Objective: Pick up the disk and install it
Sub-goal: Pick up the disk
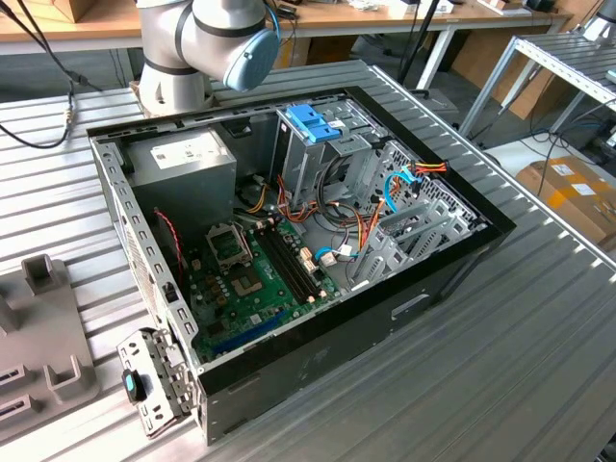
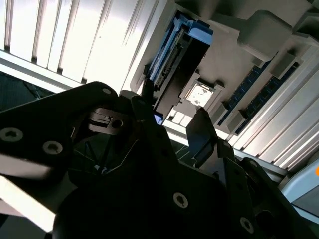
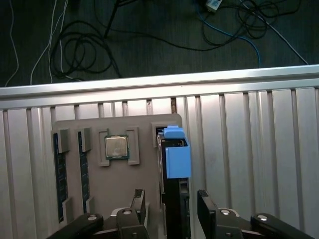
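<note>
Ext. view: black sheet-metal PC case (image 1: 318, 358), lid off, on ribbed alu table (image 1: 500, 366). Arm base (image 1: 178, 53) at 11 o'clock, grey moulded tray (image 1: 38, 327) at 8 o'clock.

First wrist view: gripper (image 3: 171, 196) fingers spread wide, gripping nothing, straddling the disk (image 3: 177, 157). Disk stands on edge in a tray slot, blocky blue plastic end toward cam, just beside a square CPU chip (image 3: 115, 147).

Second wrist view: disk (image 2: 174, 55) w/ long blue rails, slotted in tray.
</note>
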You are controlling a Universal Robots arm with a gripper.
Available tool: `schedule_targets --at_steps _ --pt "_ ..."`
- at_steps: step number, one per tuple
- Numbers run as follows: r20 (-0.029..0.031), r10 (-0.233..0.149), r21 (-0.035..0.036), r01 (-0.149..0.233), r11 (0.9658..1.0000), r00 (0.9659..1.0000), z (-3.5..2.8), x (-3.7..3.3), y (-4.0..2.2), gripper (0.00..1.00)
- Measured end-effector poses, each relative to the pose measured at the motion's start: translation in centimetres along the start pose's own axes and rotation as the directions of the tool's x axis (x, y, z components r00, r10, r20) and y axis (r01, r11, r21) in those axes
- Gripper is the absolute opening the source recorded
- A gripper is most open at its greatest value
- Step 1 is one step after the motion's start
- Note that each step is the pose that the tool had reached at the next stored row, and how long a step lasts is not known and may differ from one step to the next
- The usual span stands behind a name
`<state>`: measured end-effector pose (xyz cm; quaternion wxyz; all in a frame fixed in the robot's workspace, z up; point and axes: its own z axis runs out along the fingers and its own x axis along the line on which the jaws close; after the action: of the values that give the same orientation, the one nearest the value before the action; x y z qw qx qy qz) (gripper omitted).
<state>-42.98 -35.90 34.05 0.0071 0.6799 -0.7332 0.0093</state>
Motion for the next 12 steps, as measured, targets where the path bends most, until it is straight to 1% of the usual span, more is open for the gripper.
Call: schedule_targets --at_steps 2,5,6,12 --pt "-0.0001 0.000 -0.0001 0.000 1.0000 1.0000 0.31 -0.01 0.00 0.54" --pt "0.0000 0.000 -0.0001 0.000 1.0000 1.0000 0.39 -0.01 0.00 0.54" --pt "0.0001 0.000 0.0002 0.000 1.0000 1.0000 0.51 -0.01 0.00 0.54" --pt "0.0000 0.000 -0.0001 0.000 1.0000 1.0000 1.46 -0.03 0.00 0.54"
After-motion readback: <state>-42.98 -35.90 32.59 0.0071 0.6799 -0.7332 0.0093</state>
